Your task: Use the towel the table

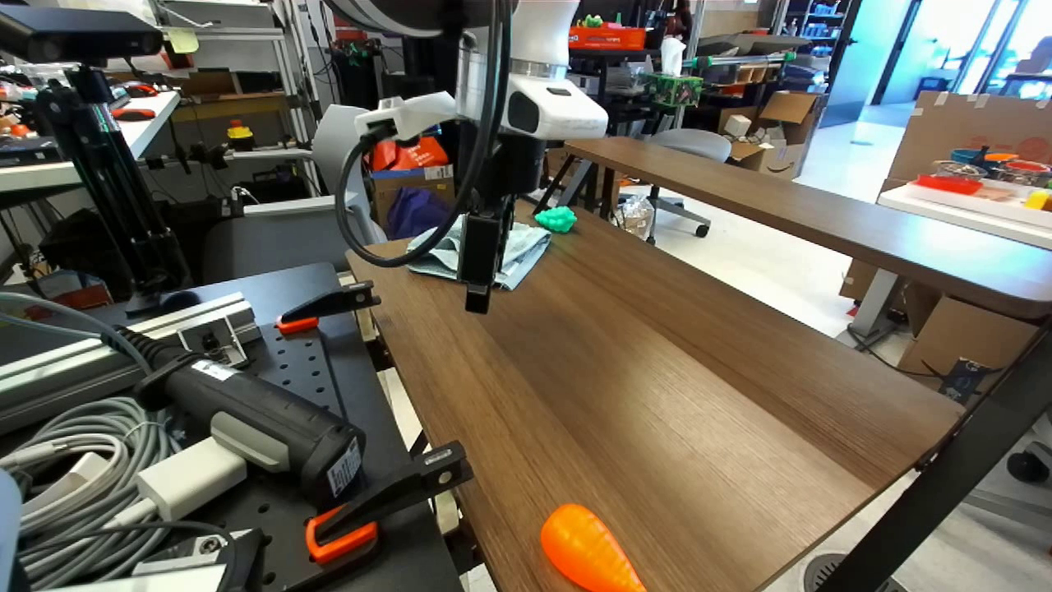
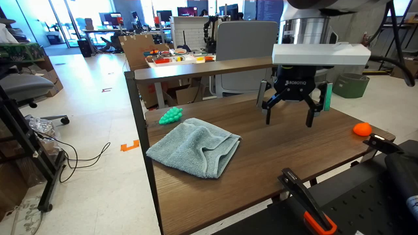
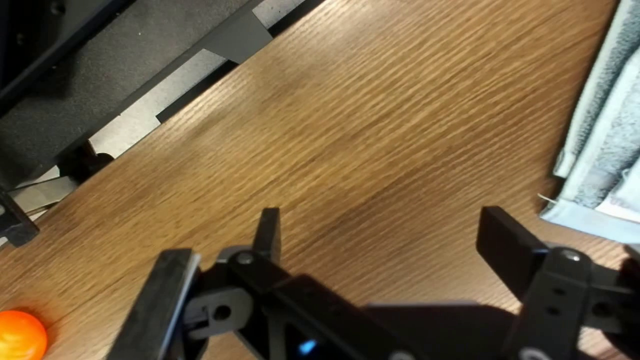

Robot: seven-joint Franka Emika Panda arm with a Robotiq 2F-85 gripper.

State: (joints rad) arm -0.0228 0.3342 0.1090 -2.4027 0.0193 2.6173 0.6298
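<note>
A folded light blue-grey towel (image 2: 192, 150) lies on the brown wooden table (image 2: 261, 173), near one end. It also shows in an exterior view (image 1: 526, 247), partly behind my gripper, and at the right edge of the wrist view (image 3: 607, 165), cut off by the frame. My gripper (image 2: 288, 122) is open and empty, pointing down above the table beside the towel. In the wrist view its two black fingertips (image 3: 381, 220) are wide apart with only wood between them. It also shows from the side in an exterior view (image 1: 478, 298).
A bumpy green toy (image 2: 170, 116) lies beyond the towel. A smooth orange toy (image 1: 588, 547) lies at the table's opposite end. Black-and-orange clamps (image 1: 394, 493) sit along the edge by a black bench with a scanner (image 1: 263, 419) and cables. A second tabletop (image 1: 781, 214) stands alongside.
</note>
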